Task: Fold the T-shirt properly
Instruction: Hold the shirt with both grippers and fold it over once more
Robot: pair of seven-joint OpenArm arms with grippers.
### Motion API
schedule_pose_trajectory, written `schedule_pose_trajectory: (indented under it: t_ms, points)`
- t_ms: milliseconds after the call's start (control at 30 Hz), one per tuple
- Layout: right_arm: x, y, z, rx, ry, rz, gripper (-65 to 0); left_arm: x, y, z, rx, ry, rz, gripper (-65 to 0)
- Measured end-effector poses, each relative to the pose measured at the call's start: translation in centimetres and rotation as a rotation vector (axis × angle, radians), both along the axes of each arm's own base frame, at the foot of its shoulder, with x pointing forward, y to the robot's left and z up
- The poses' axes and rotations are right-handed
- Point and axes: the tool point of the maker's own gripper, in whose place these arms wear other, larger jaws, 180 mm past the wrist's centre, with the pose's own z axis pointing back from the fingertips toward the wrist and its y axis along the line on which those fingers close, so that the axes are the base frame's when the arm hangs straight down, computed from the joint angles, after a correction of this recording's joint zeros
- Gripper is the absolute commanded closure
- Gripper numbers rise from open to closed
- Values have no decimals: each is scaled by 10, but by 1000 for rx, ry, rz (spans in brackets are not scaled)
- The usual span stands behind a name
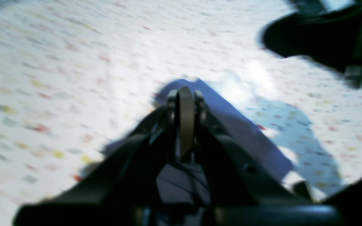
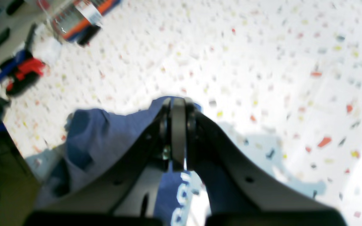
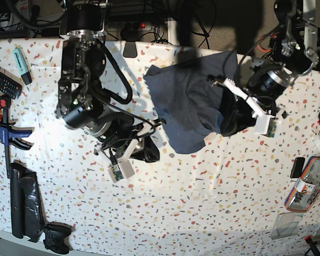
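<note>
The dark navy T-shirt (image 3: 192,101) lies bunched below my two grippers, on the speckled table. In the left wrist view my left gripper (image 1: 184,91) is shut and empty above the blue T-shirt (image 1: 237,125). In the right wrist view my right gripper (image 2: 178,101) is shut and empty above the T-shirt (image 2: 105,135), with pale lettering showing below the fingers. In the base view neither gripper (image 3: 218,81) holds the shirt. Both wrist views are blurred.
The speckled white tablecloth (image 3: 202,202) covers the table. A remote (image 3: 0,80), a teal marker (image 3: 21,58) and a blue-red clamp (image 3: 2,125) lie at the left edge. A black pouch (image 3: 24,208) and controller (image 3: 56,237) lie front left; an orange-trimmed case (image 3: 308,184) lies at right.
</note>
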Motion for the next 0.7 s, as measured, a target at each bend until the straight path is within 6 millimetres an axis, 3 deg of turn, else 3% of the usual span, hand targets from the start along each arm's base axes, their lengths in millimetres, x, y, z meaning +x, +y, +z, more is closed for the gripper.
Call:
schedule_pose_trajectory:
  t_ms: [167,367,467,533,600,700]
  points:
    - [-4,0,-37,-8,112,6,0,-9,-13,-6,-82,46,7,0]
    - [-3,-2,-39,-13,116,4,0,-50,-70,-22,-144,157,-192,0]
    - [-3,-1,-37,-9,112,4,0,-63,-87,-28,-121,174,-243,0]
    - [-2,-1,-37,-10,113,3,0,-68,-87,-39,-33,186,-258,0]
    - [-3,-1,-37,-9,113,4,0,-71,-76,-58,116,215,-250,0]
    - [-3,-1,-38,-11,116,4,0,-60,-33,-85,330,242,-89,0]
